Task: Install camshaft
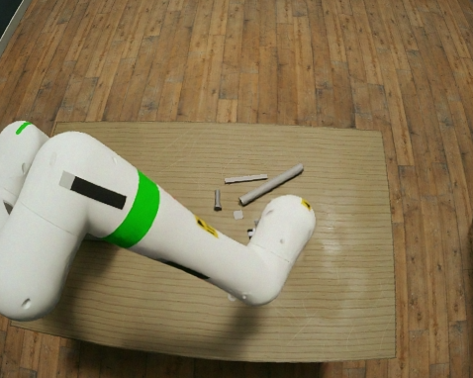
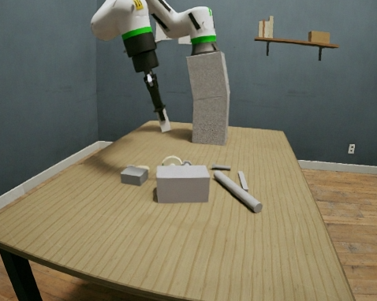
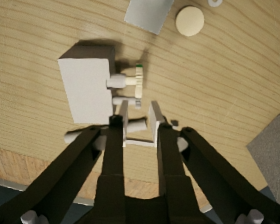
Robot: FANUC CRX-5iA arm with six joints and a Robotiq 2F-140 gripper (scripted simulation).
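The grey engine case stands upright on the table. The cream big gear of the camshaft stands upright against the case's front, and its shaft points into the case. A green mark shows on the gear's rim. A second stub sticks out of the front beside it. My gripper hangs high above and behind the case, tilted, its fingers partly open with nothing of the task between them. In the overhead view the arm hides the case and the gripper.
A long grey rod, a flat bar and a short pin lie beside the case. The arm's stone pedestal stands at the back.
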